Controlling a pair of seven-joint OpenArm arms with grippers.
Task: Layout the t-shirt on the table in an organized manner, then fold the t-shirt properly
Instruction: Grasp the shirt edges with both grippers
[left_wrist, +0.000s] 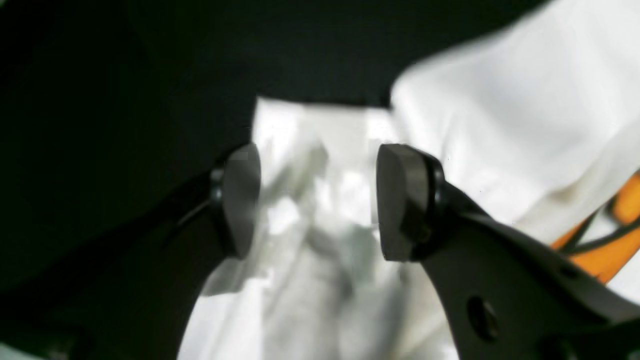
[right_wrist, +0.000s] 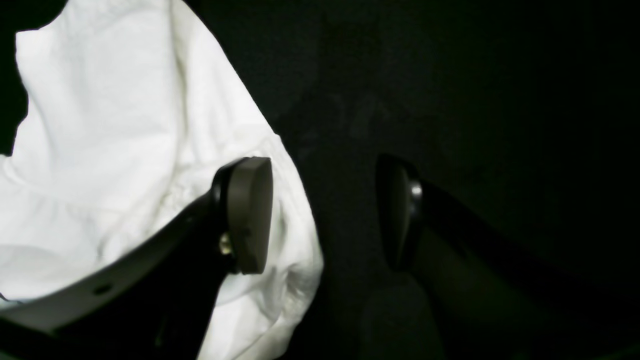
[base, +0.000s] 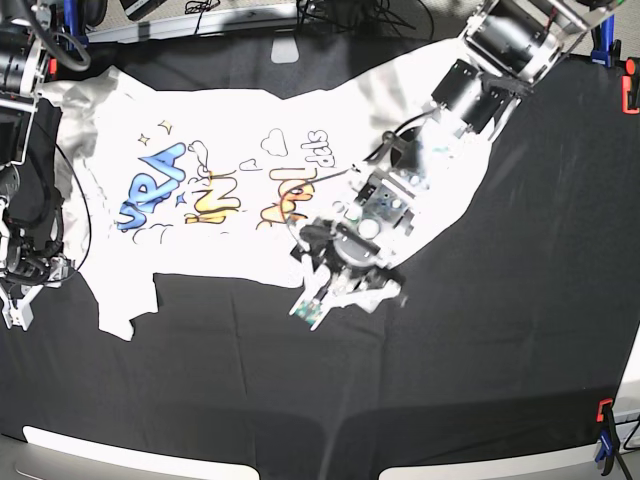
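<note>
Through the left wrist camera, we see our left gripper (left_wrist: 318, 200) with its two dark pads spread wide, one on each side of a bunched ridge of the white t-shirt (left_wrist: 500, 125); the picture is blurred there, and we cannot tell whether either pad touches the cloth. A larger white fold lies up and to the right, with a strip of orange print at the right edge, and the black table (left_wrist: 125, 75) fills the upper left. From the right wrist camera, we find our right gripper (right_wrist: 325, 215) with fingers also wide apart and nothing between them: one pad stands over the edge of the t-shirt (right_wrist: 100, 125), the other over the bare table (right_wrist: 500, 100). On the base view, the t-shirt (base: 240, 130) lies spread print-up across the upper left of the table (base: 500, 380), its blue, yellow and orange lettering showing. Our left gripper (base: 330, 295) sits at the shirt's lower edge near the middle, while our right gripper (base: 20, 300) hangs at the left edge beside a sleeve.
</note>
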